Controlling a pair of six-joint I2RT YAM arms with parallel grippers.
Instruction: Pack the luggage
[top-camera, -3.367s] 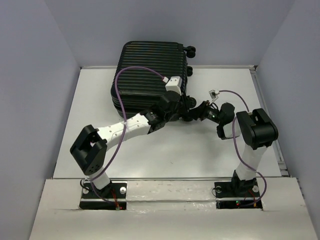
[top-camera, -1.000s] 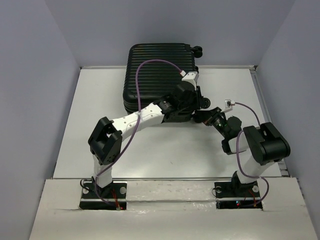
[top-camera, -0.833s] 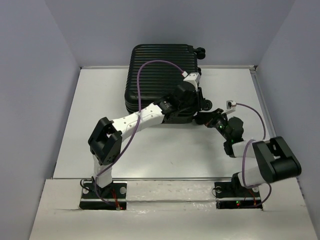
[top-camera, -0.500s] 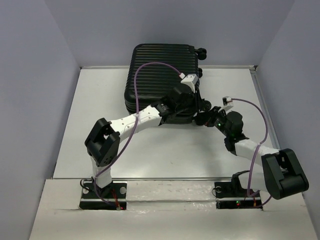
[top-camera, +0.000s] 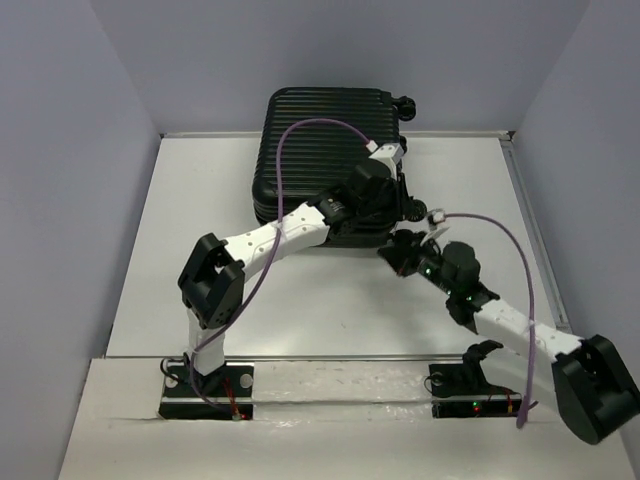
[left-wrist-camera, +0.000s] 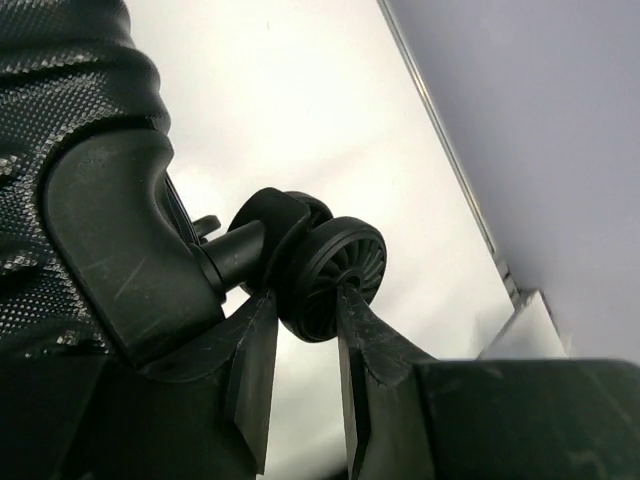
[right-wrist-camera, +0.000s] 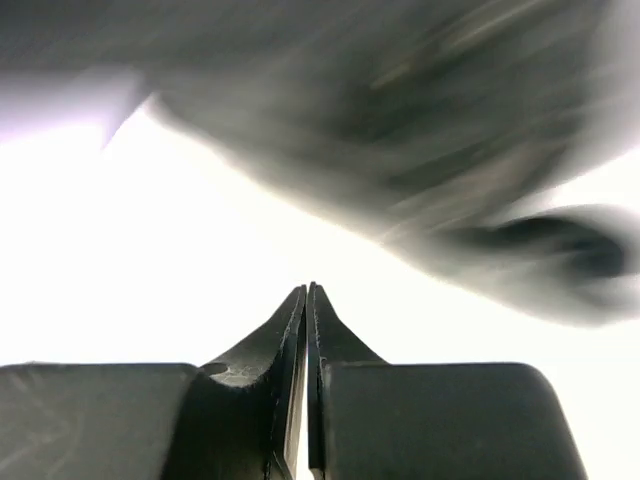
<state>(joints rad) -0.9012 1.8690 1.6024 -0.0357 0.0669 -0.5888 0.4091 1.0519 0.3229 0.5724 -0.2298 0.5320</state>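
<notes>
The luggage, a closed black ribbed suitcase, lies flat at the far middle of the white table. My left gripper is at its near right corner, and in the left wrist view it is shut on a black caster wheel beside the textured shell. My right gripper hangs just in front of that corner, apart from the case. In the right wrist view it is shut with nothing between its fingers, and the luggage is a dark blur above.
Another caster wheel sticks out at the suitcase's far right corner. A metal rail runs along the table's right edge, with grey walls on three sides. Purple cables loop over both arms. The bare tabletop lies left of the case.
The right arm has stretched out low toward the near right, its gripper drawing slightly nearer. The luggage has shifted a little right with the left gripper on its wheel.
</notes>
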